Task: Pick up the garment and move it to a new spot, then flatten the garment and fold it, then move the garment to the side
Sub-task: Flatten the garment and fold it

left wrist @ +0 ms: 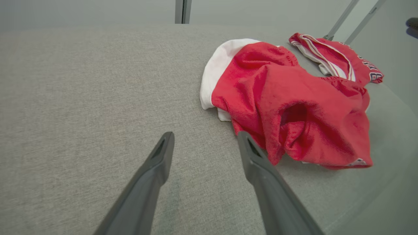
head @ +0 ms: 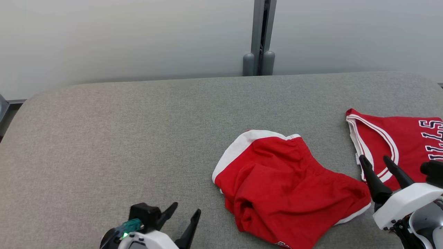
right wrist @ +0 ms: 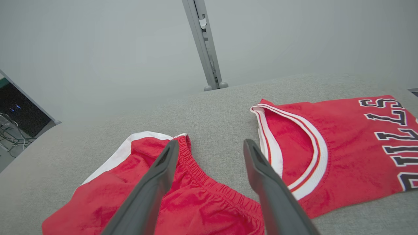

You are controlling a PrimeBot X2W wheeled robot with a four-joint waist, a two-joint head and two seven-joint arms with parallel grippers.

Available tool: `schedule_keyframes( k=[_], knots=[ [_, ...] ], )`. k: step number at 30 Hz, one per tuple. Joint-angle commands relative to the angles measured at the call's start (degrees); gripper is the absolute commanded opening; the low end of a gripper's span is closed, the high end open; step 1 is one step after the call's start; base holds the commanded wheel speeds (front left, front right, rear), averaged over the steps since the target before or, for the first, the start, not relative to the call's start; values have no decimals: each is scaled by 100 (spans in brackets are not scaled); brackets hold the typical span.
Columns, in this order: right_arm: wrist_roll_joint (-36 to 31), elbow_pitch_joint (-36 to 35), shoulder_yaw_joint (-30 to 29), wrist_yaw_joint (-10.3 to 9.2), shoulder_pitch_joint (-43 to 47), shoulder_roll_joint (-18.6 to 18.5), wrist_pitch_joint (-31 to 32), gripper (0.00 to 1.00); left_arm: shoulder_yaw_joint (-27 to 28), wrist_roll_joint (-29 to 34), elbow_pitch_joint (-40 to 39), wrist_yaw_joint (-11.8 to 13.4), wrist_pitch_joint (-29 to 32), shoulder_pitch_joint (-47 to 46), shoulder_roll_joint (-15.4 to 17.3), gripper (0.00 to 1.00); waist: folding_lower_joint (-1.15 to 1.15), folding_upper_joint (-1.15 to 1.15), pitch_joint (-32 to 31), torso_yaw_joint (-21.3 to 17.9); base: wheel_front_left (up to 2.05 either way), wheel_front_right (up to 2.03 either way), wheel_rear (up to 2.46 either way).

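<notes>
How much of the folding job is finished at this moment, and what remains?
Done, it seems: the jersey lies flat at the right, seemingly folded. In hand: nothing; the left hand and the right hand are both open and empty. Left: the shorts lie crumpled, so lifting, flattening, folding and moving them aside all remain.

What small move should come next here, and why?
Probably move the left gripper to the near left part of the crumpled red shorts and close. Both it and the right gripper stand open, holding nothing; the shorts lie bunched, and the right fingers point toward the jersey's neckline.
</notes>
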Motion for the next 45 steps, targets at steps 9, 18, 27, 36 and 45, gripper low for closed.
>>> schedule_keyframes(
  k=[9, 18, 27, 36, 45],
  knots=[
    [-169, -535, -54, 1, 16, 126, 129, 100, -850, -15, 775, -656, 1053, -667, -271, 100, 0, 0, 272, -385, 0, 0, 0],
    [-241, -634, -93, 1, -92, 219, 193, 100, -1062, 125, 1639, -726, 937, -1173, -696, 100, 0, 0, 574, -756, 0, 0, 0],
    [-317, -540, -209, 1, 37, 255, 115, 100, -886, 325, 1598, -441, 764, -1448, -385, 0, 0, 0, 465, -802, 0, 0, 0],
    [-311, -526, -169, 1, 31, 347, 71, 100, -545, 739, 859, -123, 1098, -1834, 713, 0, 0, 0, 524, -840, 0, 0, 0],
    [-341, -516, -206, 1, -68, 317, 29, 100, -253, 1108, 1003, 42, 1056, -2461, 1391, 0, 0, 0, 727, -907, 0, 0, 0]
  ],
)
